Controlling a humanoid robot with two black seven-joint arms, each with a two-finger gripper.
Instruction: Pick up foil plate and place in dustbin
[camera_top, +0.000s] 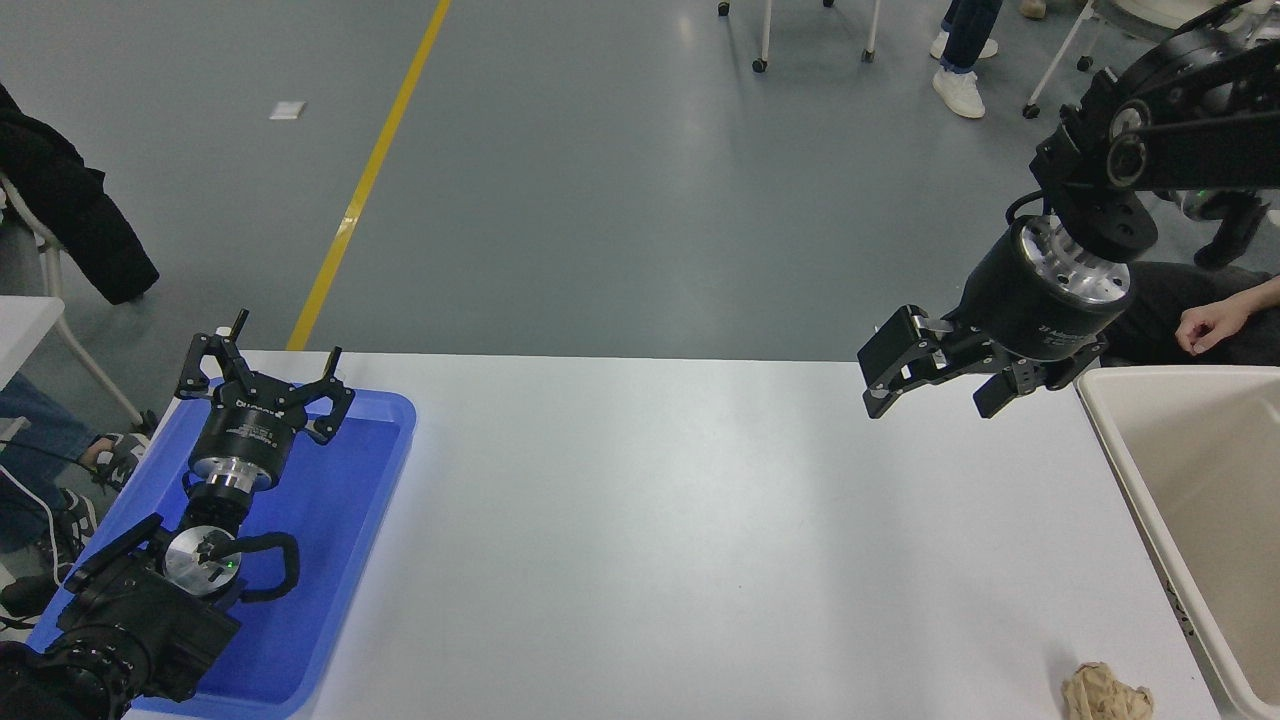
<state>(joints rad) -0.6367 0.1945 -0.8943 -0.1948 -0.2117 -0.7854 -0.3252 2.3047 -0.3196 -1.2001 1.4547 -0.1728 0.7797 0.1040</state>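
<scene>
The right gripper (935, 385) is hanging above the far right part of the white table (700, 520), jaws spread and holding nothing, just beside the dustbin (1120, 450). The foil plate is showing nowhere in view, so it is probably already binned. The arm should be clearing the bin's rim while pulling away. The left gripper (270, 370) is sitting parked, open, over the blue tray (370, 470)

The desk (650, 540) is plain white. A bright blue tray (330, 520) lies on it, a cream dustbin (1195, 480) stands beside it, and a crumpled tan paper wad (1105, 692) rests on top. Both hands are black, the left hand (265, 375) and the right hand (940, 375). The grey floor (600, 180) carries one yellow stripe (370, 175).
</scene>
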